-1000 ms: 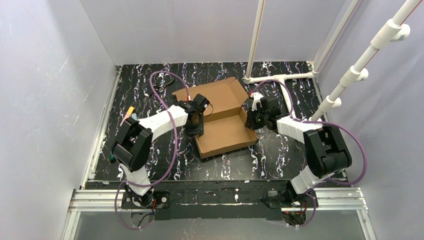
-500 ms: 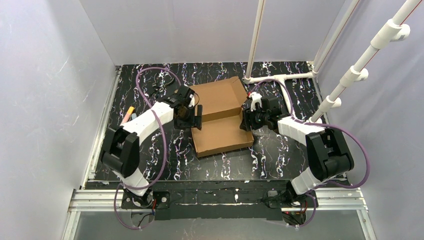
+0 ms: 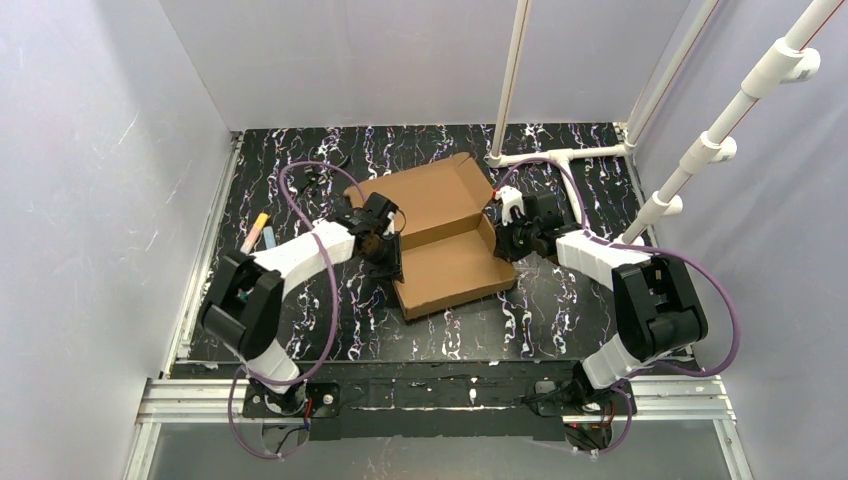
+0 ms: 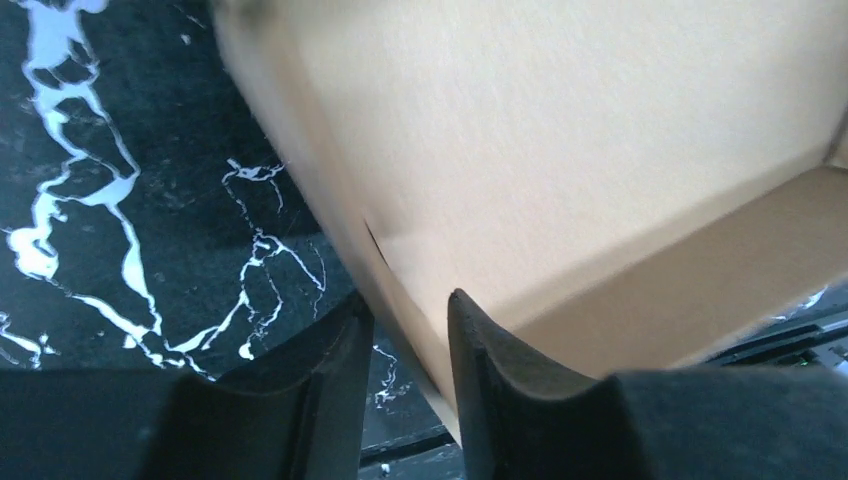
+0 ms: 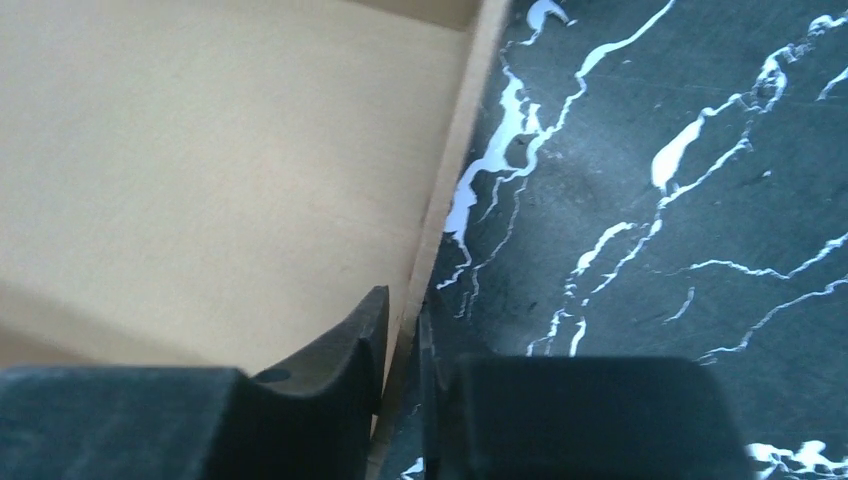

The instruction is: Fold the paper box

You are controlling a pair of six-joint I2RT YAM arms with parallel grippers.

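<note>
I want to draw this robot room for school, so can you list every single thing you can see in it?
box: 1, brown cardboard, lid open, middle of the table
table: 1, black with white streaks, under everything
pipes: several, white, back right
pen (maybe; too small to be sure): 1, orange and pink, left side of the table
walls: pale grey, around the table
rail: 1, silver, near edge
cables: 2, purple, one looping off each arm
arms: 2, white and black, either side of the box
left end effector: 1, black, straddling the box's left wall
right end effector: 1, black, straddling the box's right wall
</note>
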